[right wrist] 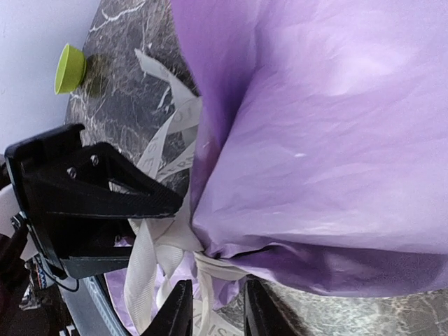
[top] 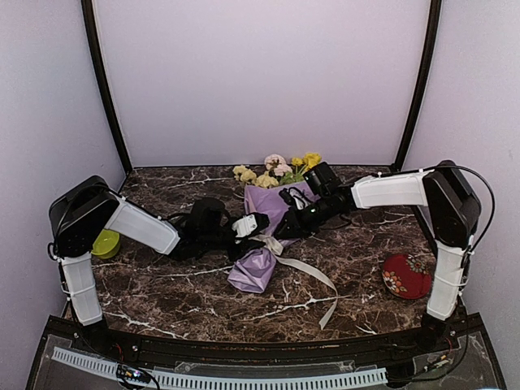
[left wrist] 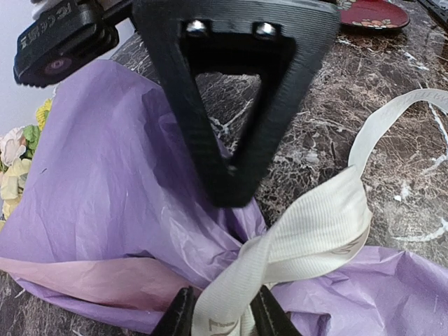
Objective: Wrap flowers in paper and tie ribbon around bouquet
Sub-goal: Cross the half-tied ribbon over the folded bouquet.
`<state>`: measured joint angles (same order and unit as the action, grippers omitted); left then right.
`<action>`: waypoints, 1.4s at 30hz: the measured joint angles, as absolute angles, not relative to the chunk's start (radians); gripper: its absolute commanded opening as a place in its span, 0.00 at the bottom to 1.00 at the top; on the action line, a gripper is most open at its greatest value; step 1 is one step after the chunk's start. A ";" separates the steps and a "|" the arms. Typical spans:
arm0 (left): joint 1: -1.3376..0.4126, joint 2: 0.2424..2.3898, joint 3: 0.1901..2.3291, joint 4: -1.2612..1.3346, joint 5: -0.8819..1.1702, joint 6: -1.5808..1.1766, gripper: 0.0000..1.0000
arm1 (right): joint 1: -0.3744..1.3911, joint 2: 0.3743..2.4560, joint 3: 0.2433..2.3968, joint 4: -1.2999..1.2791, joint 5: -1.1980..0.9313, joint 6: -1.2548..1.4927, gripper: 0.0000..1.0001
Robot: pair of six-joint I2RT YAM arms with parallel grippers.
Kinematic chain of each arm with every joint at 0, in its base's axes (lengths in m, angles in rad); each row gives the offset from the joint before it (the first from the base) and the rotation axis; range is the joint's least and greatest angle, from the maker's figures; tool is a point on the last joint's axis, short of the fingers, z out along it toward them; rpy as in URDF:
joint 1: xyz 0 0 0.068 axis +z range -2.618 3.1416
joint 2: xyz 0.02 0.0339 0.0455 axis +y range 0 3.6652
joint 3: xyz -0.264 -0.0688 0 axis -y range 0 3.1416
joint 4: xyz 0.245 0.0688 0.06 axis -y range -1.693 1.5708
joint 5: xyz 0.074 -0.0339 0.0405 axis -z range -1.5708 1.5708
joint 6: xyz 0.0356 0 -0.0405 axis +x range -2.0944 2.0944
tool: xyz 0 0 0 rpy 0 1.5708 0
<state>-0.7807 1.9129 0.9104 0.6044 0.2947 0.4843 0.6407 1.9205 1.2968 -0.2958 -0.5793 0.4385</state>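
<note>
We are tying the ribbon (left wrist: 315, 224). The lilac paper (left wrist: 105, 196) is already enclosing the flowers (top: 276, 168), and the cream strip is crossing itself at the pinched waist in what we judge to be a half-made knot. The bouquet (top: 268, 203) is lying on the marble tabletop (top: 357, 252) between the arms, blooms pointing away. Our left pincer (left wrist: 222, 318) is clamped on the ribbon beside the crossing. A strand is running between the fingers of the right pincer (right wrist: 218, 311), but we cannot tell whether it is pinching. Next we are probably needing a steady opposite pull that spares the crinkled paper.
</note>
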 measured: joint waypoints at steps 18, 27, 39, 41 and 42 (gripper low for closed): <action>-0.781 1.918 0.914 0.604 0.295 0.461 0.28 | 0.698 1.956 1.315 -0.278 -0.668 0.458 0.31; -0.781 1.919 0.914 0.604 0.295 0.457 0.28 | 0.709 1.971 1.336 -0.294 -0.646 0.458 0.10; -0.781 1.917 0.914 0.601 0.297 0.443 0.48 | 0.710 1.973 1.351 -0.313 -0.626 0.446 0.00; -0.780 1.908 0.914 0.585 0.305 0.442 0.57 | 0.710 1.973 1.352 -0.319 -0.623 0.442 0.00; -0.780 1.900 0.914 0.572 0.312 0.437 0.60 | 0.709 1.973 1.352 -0.323 -0.619 0.440 0.00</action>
